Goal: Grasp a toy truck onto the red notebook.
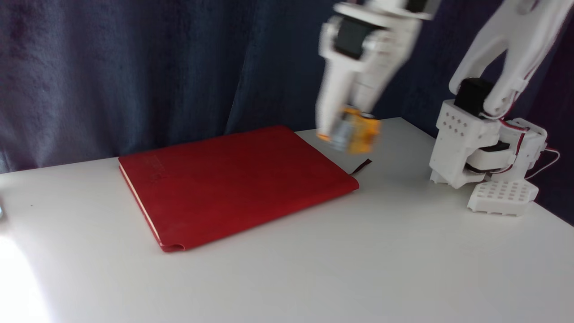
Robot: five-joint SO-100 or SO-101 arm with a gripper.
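A white table (403,260) fills the lower part of the fixed view, with a dark blue curtain (134,67) hanging behind it. The arm (506,45) is white; its base (484,152) stands on the table near the right edge, and its upper links rise out of the top of the picture and come back down toward the middle.

The notebook (233,184) lies flat and closed on the table, left of centre, turned at an angle, cream page edges along its near-left side. A thin dark ribbon (361,167) pokes out from under its right corner onto the table.

The gripper (347,132) points downward, blurred, just past the notebook's far right corner. Its jaws are clamped on the truck (356,130), which hangs clear of the table, slightly tilted, above the bare surface beside the notebook's far right edge. The truck reads as orange-yellow with a grey panel; finer detail is lost to blur.
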